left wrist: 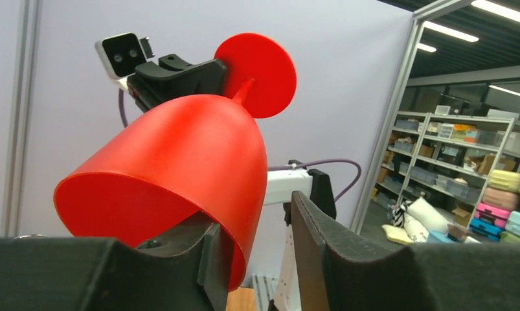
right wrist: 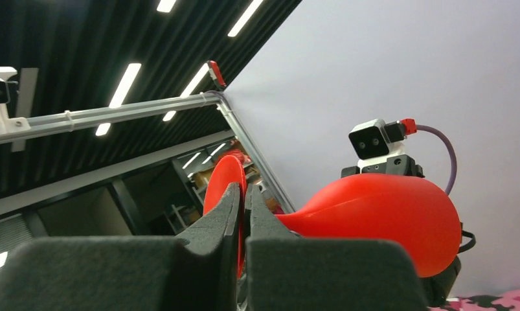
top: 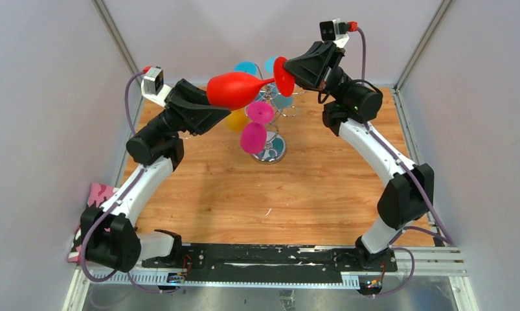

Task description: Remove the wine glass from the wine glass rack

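Note:
A red wine glass (top: 234, 91) hangs on its side in the air above the chrome wine glass rack (top: 271, 151), clear of its arms. My right gripper (top: 294, 72) is shut on the glass's round foot (right wrist: 219, 180), with the fingertips (right wrist: 234, 194) pinching the disc edge-on. The left gripper (top: 208, 107) is at the bowl's mouth and stands open: one finger (left wrist: 208, 249) sits inside the bowl (left wrist: 179, 162), the other finger (left wrist: 309, 223) is outside the rim with a gap.
Pink (top: 253, 137), yellow (top: 237, 120) and blue (top: 246, 67) glasses still hang on the rack at the back middle of the wooden table (top: 244, 194). A pink patterned cloth (top: 96, 194) lies at the left edge. Grey walls close in on the left, right and back.

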`<state>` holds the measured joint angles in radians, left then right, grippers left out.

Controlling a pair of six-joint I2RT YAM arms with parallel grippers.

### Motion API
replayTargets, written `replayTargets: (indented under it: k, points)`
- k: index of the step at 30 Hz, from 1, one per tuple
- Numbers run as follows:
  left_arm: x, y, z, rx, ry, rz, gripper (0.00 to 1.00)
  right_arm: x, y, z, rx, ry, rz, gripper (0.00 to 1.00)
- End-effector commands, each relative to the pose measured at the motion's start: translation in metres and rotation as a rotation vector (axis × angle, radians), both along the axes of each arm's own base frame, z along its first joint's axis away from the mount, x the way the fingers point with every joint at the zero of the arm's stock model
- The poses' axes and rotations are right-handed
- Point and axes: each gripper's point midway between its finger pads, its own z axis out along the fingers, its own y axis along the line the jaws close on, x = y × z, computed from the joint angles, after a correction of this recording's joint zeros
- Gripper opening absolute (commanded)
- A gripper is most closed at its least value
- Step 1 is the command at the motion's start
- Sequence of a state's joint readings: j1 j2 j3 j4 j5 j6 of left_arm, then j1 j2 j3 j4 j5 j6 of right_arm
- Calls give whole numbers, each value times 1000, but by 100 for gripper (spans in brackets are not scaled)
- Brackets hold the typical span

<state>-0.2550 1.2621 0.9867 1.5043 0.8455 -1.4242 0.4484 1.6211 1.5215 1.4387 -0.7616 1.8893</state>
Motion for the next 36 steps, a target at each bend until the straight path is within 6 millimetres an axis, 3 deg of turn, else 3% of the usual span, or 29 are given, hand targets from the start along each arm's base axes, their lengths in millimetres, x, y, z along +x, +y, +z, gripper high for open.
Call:
replayTargets:
  k: [1, 6, 12, 13, 16, 17, 19, 21, 22, 25, 29, 32, 34, 36]
  points:
    - [-23, 3, 8, -17, -80, -15, 36, -14, 4, -4, 31, -55, 50, 0]
    - [-14, 2, 5, -21, -43, -24, 0, -16, 5, -9, 16, -47, 52, 0]
    - [-7, 6, 10, -56, 7, -11, 0, -14, 7, -17, -7, -34, 49, 2]
    - [-6, 8, 11, -59, 24, 7, 0, -13, 6, -18, -8, -31, 43, 13]
    - [-5, 21, 20, -77, 42, 101, 0, -6, 1, -21, -12, -26, 3, 57]
    - [-6, 26, 24, -77, 44, 142, 0, -4, -2, -21, -13, -24, -13, 67]
    - [-6, 33, 30, -57, 62, 249, 0, 3, -10, -23, -19, -7, -44, 78]
    - [-1, 42, 34, -3, 48, 431, 0, 7, -19, -23, -13, 7, -63, 84]
    - [-5, 50, 39, 9, 50, 511, 0, 9, -22, -25, -10, 18, -63, 85]
    - [17, 83, 30, 138, 183, 827, 0, 17, -33, -31, 2, 55, -54, 86]
    - [32, 157, 1, 359, 463, 1270, 0, 31, -47, -43, -13, 88, -96, 86]
    - [26, 207, -21, 533, 653, 1518, 0, 36, -52, -49, -33, 86, -130, 86]
    - [27, 226, -40, 672, 755, 1615, 0, 41, -55, -53, -49, 91, -146, 86]
    - [35, 225, -66, 816, 811, 1596, 0, 45, -57, -58, -63, 99, -158, 86]
